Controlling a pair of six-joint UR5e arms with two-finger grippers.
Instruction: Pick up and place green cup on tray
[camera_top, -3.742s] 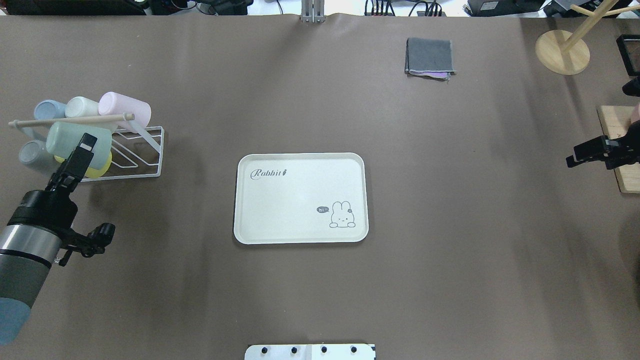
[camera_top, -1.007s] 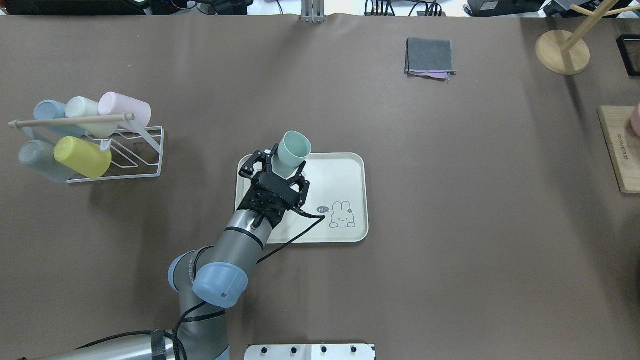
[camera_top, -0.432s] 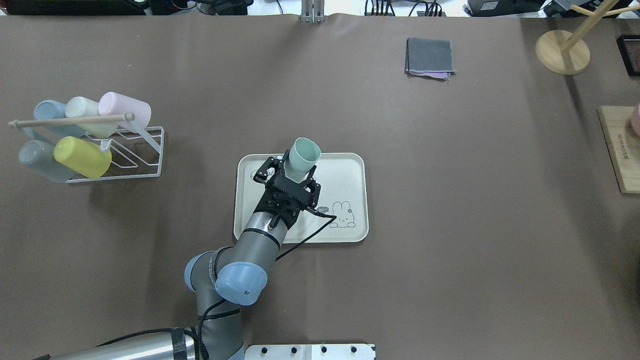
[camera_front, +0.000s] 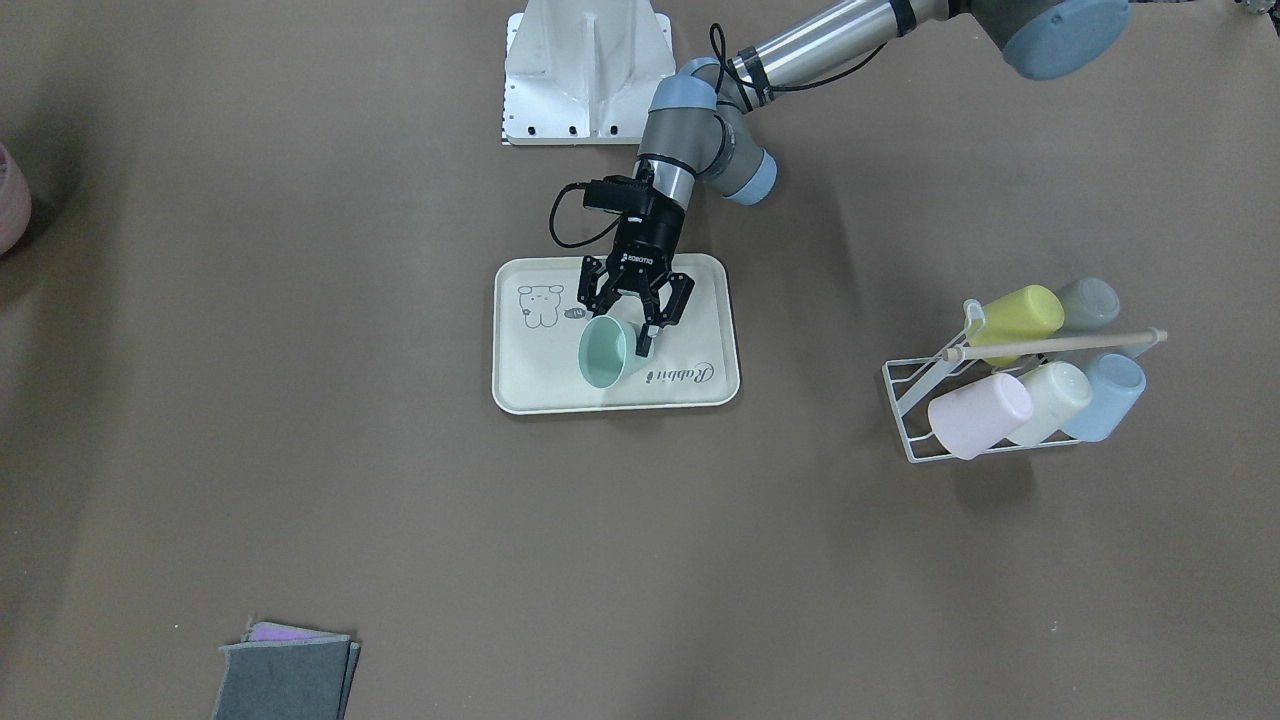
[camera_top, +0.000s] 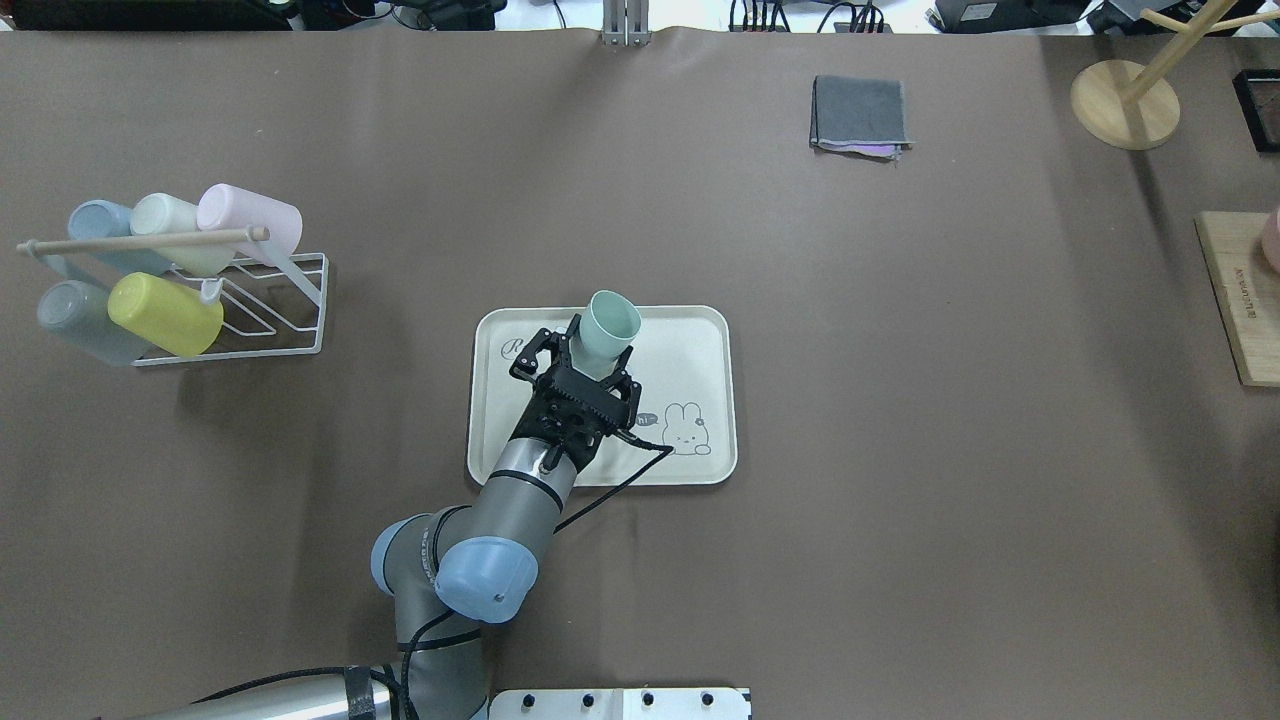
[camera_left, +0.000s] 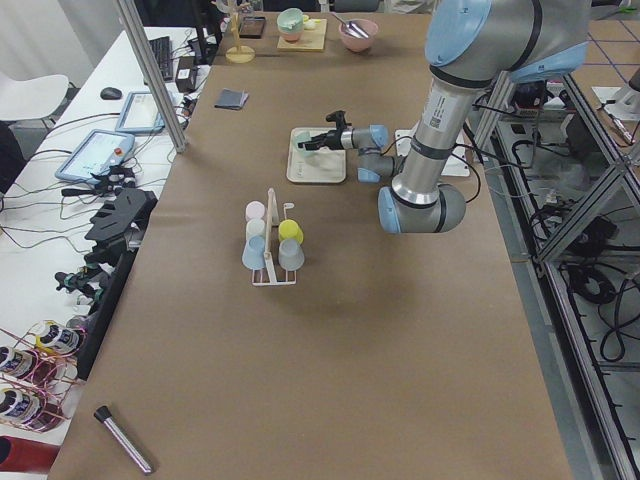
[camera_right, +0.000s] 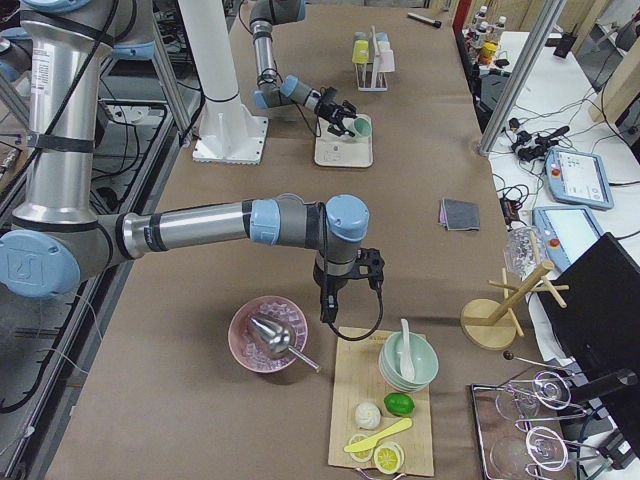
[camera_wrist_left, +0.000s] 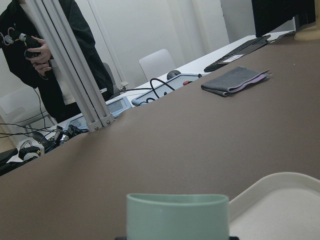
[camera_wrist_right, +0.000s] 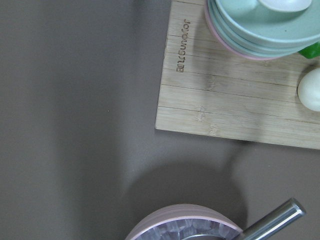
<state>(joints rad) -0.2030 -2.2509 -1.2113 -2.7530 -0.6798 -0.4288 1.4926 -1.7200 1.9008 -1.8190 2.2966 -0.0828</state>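
The green cup (camera_top: 608, 324) is a pale mint tumbler, tilted with its mouth pointing away from the robot. My left gripper (camera_top: 592, 352) is opening around the green cup's lower body over the far half of the cream tray (camera_top: 690, 345). Seen from the front, the cup (camera_front: 604, 353) hangs low over the tray (camera_front: 540, 385); I cannot tell whether it touches. The left wrist view shows the cup's rim (camera_wrist_left: 177, 212) and a tray corner (camera_wrist_left: 280, 197). My right gripper (camera_right: 327, 316) points down near a pink bowl; it is open.
A white wire rack (camera_top: 262, 305) at the left holds the yellow-green cup (camera_top: 165, 313), a grey cup (camera_top: 75, 318) and pink, cream and blue cups. A folded grey cloth (camera_top: 860, 112), a wooden stand (camera_top: 1125, 100) and a wooden board (camera_top: 1240, 300) lie far right.
My left arm has carried the green cup from the rack to over the tray, then drew it slightly toward the robot and lower. The right gripper has left the overhead view.
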